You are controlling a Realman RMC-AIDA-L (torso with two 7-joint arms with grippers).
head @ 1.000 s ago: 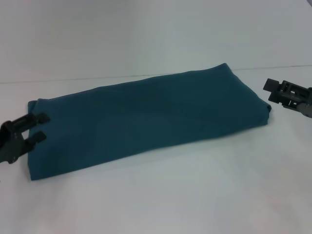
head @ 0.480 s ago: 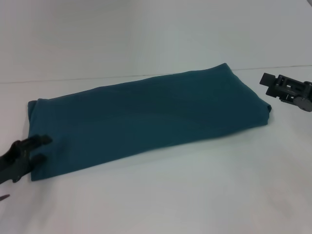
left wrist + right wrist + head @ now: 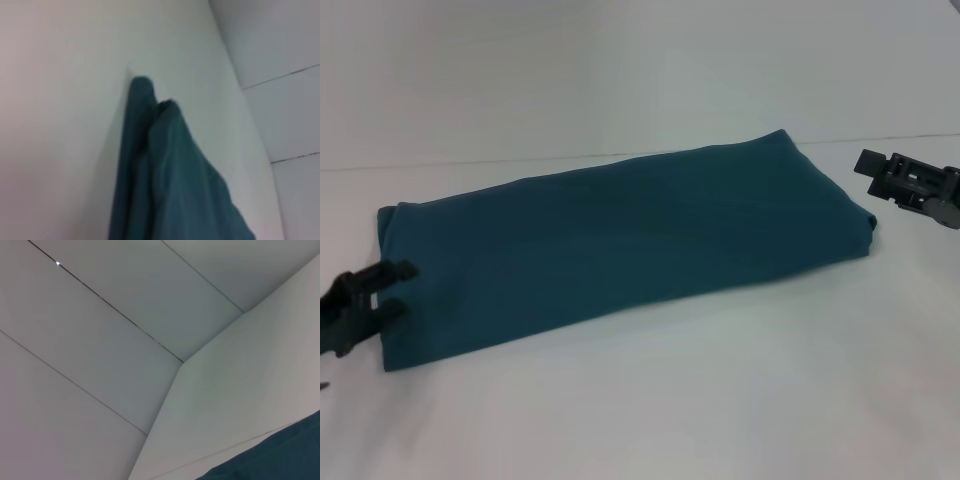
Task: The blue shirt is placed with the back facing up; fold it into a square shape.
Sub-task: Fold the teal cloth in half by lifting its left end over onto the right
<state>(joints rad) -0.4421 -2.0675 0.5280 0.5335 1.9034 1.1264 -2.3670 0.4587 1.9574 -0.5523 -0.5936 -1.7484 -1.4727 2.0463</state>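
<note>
White table (image 3: 650, 400), one folded blue shirt (image 3: 620, 240), left gripper (image 3: 392, 289) spread at its end, right gripper (image 3: 868, 172) unclear

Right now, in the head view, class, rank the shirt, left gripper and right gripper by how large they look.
1. Shirt, by far the largest.
2 and 3. Left gripper and right gripper look alike; both are cut off by the frame edge, and the left sits nearer the camera, so they are not ranked.
</note>
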